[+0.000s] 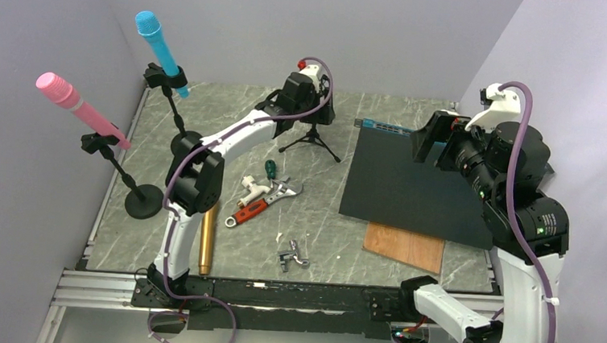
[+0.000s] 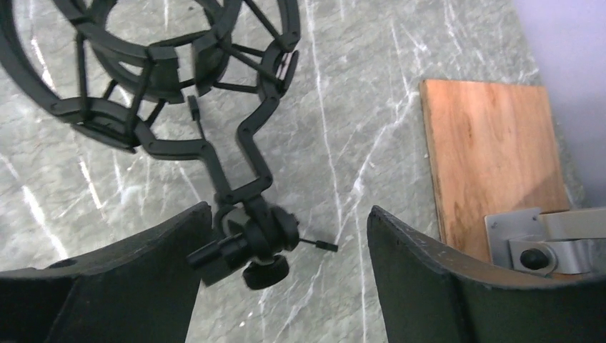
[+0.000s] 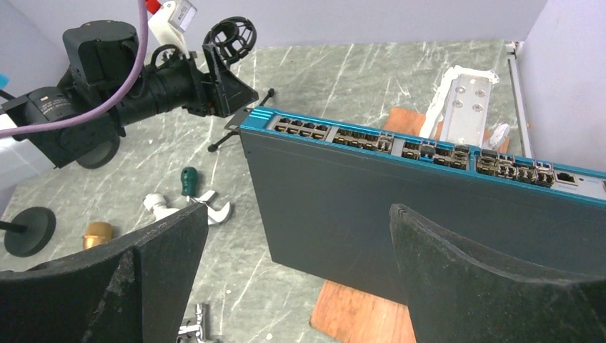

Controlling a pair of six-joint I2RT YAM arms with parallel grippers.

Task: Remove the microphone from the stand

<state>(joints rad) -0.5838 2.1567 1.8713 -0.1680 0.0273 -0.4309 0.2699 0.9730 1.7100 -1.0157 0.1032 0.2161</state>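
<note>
A blue microphone (image 1: 157,40) sits tilted in the clip of a black stand (image 1: 177,114) at the back left. A pink microphone (image 1: 79,107) sits in a second stand with a round base (image 1: 143,201) further forward. My left gripper (image 1: 321,113) is open at the back centre, over a small tripod (image 1: 311,138), far from both microphones. In the left wrist view the open gripper (image 2: 289,209) straddles the tripod head (image 2: 250,243) below an empty shock mount (image 2: 143,71). My right gripper (image 1: 428,137) is open and empty above a network switch; its wrist view (image 3: 299,211) shows nothing between the fingers.
A black network switch (image 1: 412,183) lies at the right on a wooden board (image 1: 405,247). A red-handled wrench (image 1: 261,205), a green screwdriver (image 1: 269,167), a white fitting (image 1: 252,187), a gold microphone (image 1: 206,241) and a metal part (image 1: 294,256) lie mid-table.
</note>
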